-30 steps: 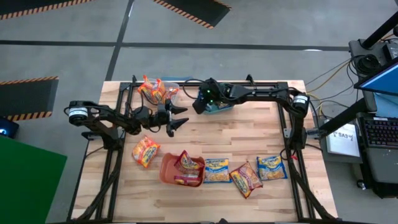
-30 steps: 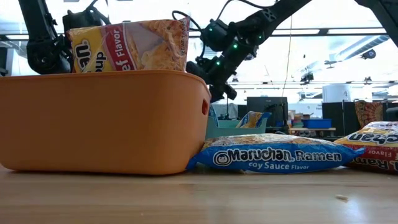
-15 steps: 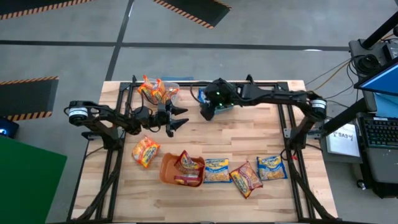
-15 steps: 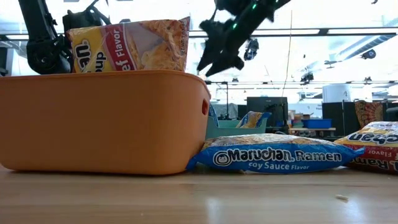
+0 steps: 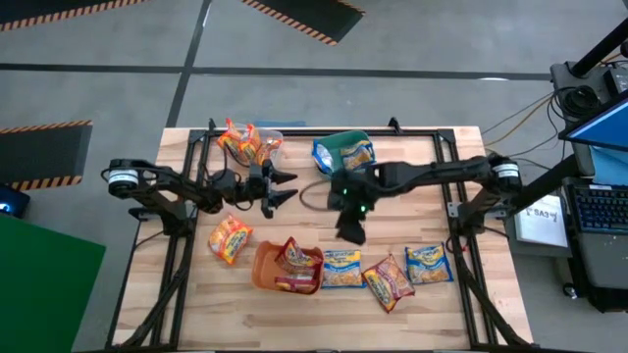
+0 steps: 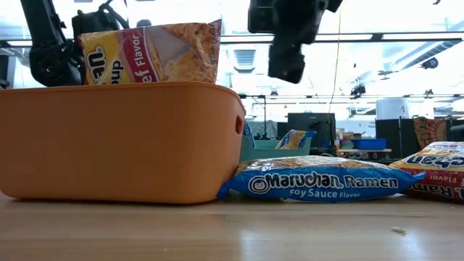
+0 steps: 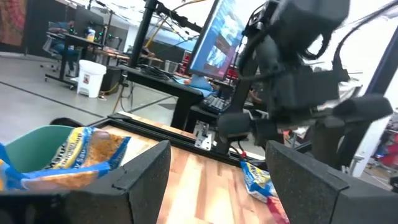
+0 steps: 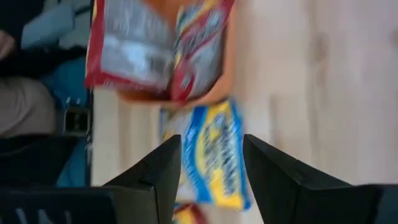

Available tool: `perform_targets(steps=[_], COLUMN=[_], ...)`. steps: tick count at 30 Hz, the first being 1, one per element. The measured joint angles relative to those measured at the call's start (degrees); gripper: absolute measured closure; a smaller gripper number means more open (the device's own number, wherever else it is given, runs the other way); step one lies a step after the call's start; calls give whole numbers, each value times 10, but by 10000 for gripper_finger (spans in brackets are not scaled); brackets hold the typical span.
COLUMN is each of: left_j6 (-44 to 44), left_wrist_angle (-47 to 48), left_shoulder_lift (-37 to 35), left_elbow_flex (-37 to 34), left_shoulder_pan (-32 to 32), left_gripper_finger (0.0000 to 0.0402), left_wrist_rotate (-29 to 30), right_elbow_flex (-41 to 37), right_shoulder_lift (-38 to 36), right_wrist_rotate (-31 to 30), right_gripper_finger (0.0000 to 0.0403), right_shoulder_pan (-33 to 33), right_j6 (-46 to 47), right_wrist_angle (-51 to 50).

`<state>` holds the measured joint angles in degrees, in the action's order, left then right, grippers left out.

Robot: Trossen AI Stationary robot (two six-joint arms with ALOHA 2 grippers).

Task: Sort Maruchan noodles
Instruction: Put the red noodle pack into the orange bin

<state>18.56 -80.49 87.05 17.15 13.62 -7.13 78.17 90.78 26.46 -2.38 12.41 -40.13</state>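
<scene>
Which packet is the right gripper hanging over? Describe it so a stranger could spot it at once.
Start at the orange tub on the table's near side in the high view. Touching its right wall lies a blue Maruchan packet, flat on the wood, with the open right gripper above it. Its neighbour on the other side is an orange packet; another blue packet lies farther right.

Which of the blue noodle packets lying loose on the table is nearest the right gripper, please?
The blue packet beside the orange tub: the open right gripper hangs just above it, while the other blue packet lies farther right.
</scene>
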Motion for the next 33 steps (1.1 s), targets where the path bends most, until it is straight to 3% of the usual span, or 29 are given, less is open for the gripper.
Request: perform_targets(steps=[13,18,25,33], left_j6=[2,2,10,16], left_wrist_angle=[-22,-41,-41,-41], left_shoulder_lift=[-2,-9,-23,-28], left_elbow_flex=[1,6,8,8], left_shoulder_pan=[-37,-44,-47,-48], left_gripper_finger=[155,155,155,155], left_wrist_rotate=[-11,-44,-45,-45], right_elbow_flex=[-12,-48,-117,-186], right_shoulder_lift=[1,1,1,1], right_wrist_rotate=[11,44,43,-69], right_gripper_finger=[279,292,334,389], right_shoulder_pan=[111,181,262,265], right_j6=[68,86,100,103], right_wrist_angle=[-218,-215,-149,-78])
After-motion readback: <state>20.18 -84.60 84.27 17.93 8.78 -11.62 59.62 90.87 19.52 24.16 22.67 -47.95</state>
